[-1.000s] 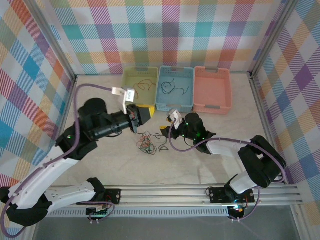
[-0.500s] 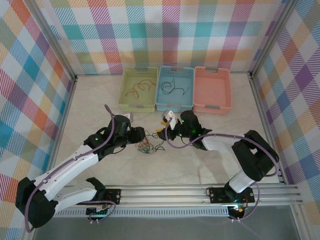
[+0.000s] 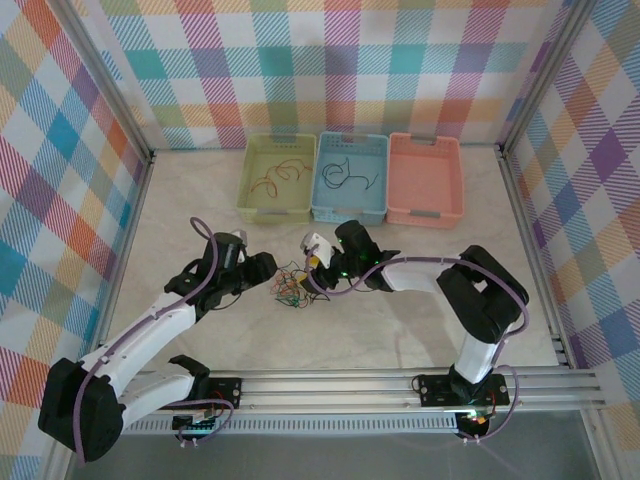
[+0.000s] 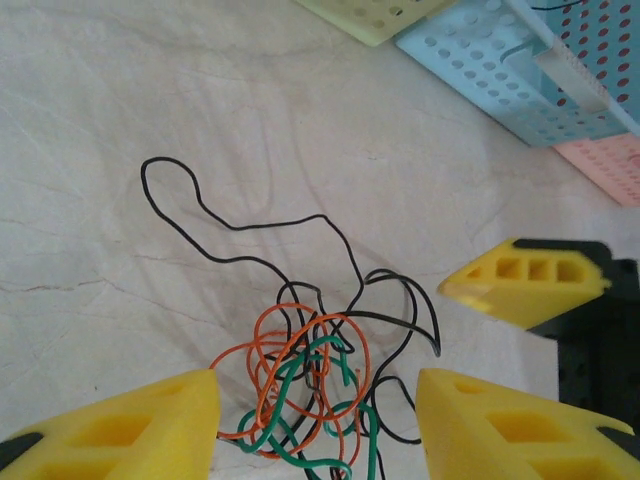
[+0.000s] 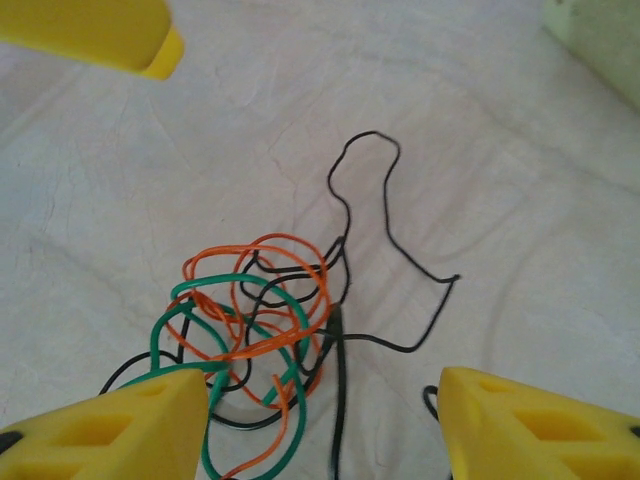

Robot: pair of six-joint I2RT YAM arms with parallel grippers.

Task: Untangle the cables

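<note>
The cables lie on the table as a small tangle of orange, green and black wires. In the left wrist view the cables sit between my left gripper's yellow fingers, which stand wide open around them. A black strand loops away toward the far left. In the right wrist view the cables lie just ahead of my open right gripper, nearer its left finger. Seen from above, my left gripper and right gripper flank the tangle closely.
Three baskets stand at the back: a green basket with reddish wires, a blue basket with black wires, and a pink basket. The right gripper's yellow finger shows in the left wrist view. Aluminium rails run along the near edge.
My left arm dropped from a raised pose down to above the table beside the tangle. My right gripper slid left to the tangle's other side.
</note>
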